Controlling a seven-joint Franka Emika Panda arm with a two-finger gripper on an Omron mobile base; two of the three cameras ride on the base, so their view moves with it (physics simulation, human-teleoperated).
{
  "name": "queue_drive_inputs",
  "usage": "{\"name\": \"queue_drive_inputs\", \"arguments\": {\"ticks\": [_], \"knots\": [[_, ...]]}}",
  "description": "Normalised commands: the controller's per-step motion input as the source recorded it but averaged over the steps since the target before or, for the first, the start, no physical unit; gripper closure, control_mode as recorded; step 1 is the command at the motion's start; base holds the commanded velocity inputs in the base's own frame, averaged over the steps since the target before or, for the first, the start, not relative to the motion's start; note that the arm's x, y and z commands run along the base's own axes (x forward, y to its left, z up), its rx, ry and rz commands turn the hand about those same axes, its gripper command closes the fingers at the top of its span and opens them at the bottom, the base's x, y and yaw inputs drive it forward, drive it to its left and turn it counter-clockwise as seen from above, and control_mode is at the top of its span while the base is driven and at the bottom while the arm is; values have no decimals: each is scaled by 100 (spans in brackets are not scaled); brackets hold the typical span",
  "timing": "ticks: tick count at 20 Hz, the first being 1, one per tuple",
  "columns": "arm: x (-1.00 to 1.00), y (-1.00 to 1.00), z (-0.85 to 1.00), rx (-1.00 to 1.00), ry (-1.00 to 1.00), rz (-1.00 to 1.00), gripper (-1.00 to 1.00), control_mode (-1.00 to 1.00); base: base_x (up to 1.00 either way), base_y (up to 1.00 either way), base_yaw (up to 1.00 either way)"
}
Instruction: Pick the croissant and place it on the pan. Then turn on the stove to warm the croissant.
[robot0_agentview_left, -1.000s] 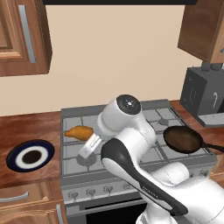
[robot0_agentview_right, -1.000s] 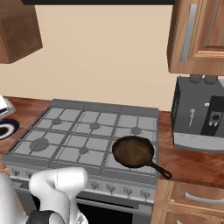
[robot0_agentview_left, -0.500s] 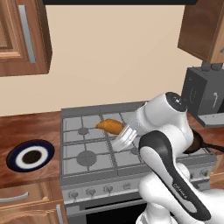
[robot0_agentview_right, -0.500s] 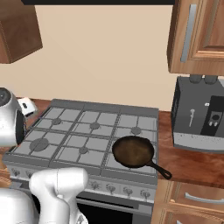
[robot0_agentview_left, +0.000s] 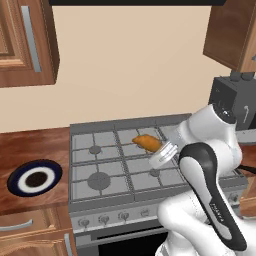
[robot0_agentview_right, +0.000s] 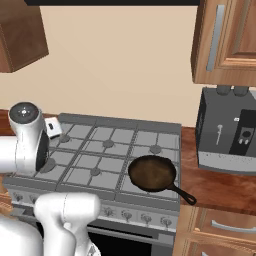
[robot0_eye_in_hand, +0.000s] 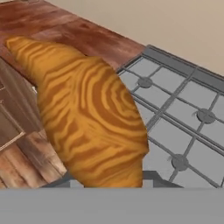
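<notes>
Now, step: carry phase, croissant (robot0_agentview_left: 145, 142) aloft over stove (robot0_agentview_left: 100, 165), not yet on pan (robot0_agentview_right: 152, 172).
Gripper: tips (robot0_agentview_left: 159, 148) hidden by pastry in hand view; jaws prob. narrow and clamped on croissant, since it hangs clear of grates at wrist end.
Next move: swing on toward robot's right, to front-right burner where pan sits, lower, release; then a front knob (robot0_agentview_right: 126, 214).
Pan: bare inside, handle points front-right.
Surface: grey cooktop w/ grid grates, wood counter both sides.
Plate (robot0_agentview_left: 35, 177): blue-rimmed, on left counter.
Room: beige wall, wood cabinets above, dark appliance (robot0_agentview_right: 227, 130) far right.
</notes>
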Motion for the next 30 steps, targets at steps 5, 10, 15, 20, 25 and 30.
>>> {"name": "queue_drive_inputs", "arguments": {"ticks": [5, 10, 15, 20, 25, 30], "knots": [[26, -49, 12, 0, 37, -21, 100, -100, 0, 0, 0], [18, -59, 7, 0, 36, -21, 100, -100, 0, 0, 0], [0, -69, 0, 0, 23, -15, 100, -100, 0, 0, 0], [2, -62, 0, 0, 17, -9, 100, -100, 0, 0, 0], [2, -52, 0, 0, 20, -8, 100, -100, 0, 0, 0], [1, -25, -8, 0, 16, -9, 100, -100, 0, 0, 0]]}}
